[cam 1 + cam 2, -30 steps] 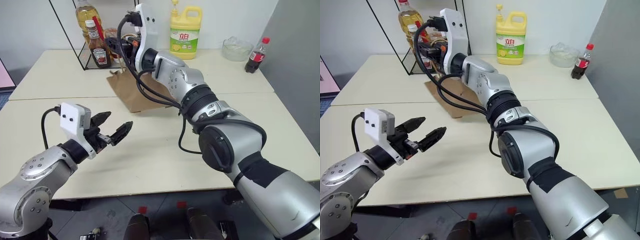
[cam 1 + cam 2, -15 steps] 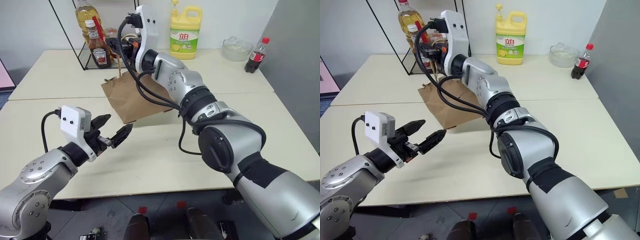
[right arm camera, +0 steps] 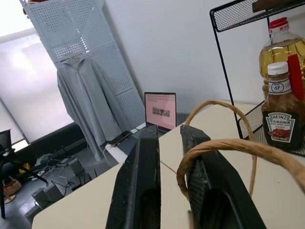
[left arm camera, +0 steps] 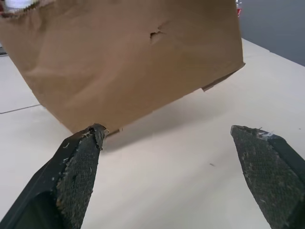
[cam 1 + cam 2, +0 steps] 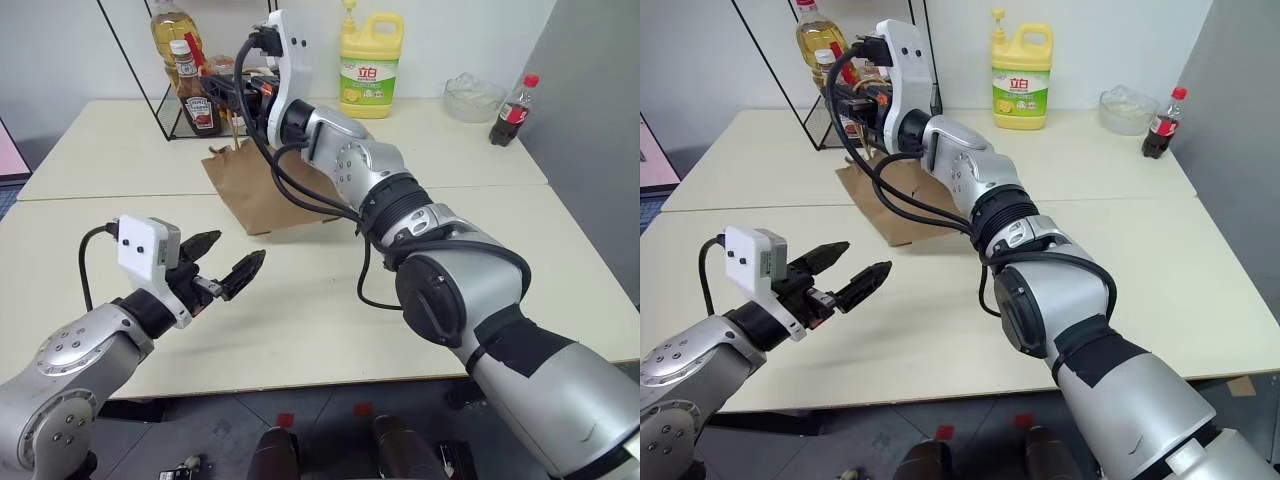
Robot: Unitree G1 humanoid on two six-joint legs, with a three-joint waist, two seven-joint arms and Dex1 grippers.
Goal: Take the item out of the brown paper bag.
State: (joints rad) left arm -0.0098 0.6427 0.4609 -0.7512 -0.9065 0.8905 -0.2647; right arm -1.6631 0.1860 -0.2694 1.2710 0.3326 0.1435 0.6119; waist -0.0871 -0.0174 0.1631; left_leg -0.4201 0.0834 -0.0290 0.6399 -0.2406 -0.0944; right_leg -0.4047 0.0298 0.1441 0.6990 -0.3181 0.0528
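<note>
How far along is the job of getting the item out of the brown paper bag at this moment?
Done: the right gripper is shut on a cord handle of the brown paper bag, which hangs tilted with its lower edge by the table.
In hand: the left gripper is open near the bag.
Left: the item isn't out; it is still in the bag.

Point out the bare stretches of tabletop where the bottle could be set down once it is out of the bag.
Free: the near table in front of the brown paper bag, and the stretch in front of the clear bowl between the yellow detergent jug and the cola bottle. Crowded: the far left corner, around the wire rack with the ketchup bottle.
</note>
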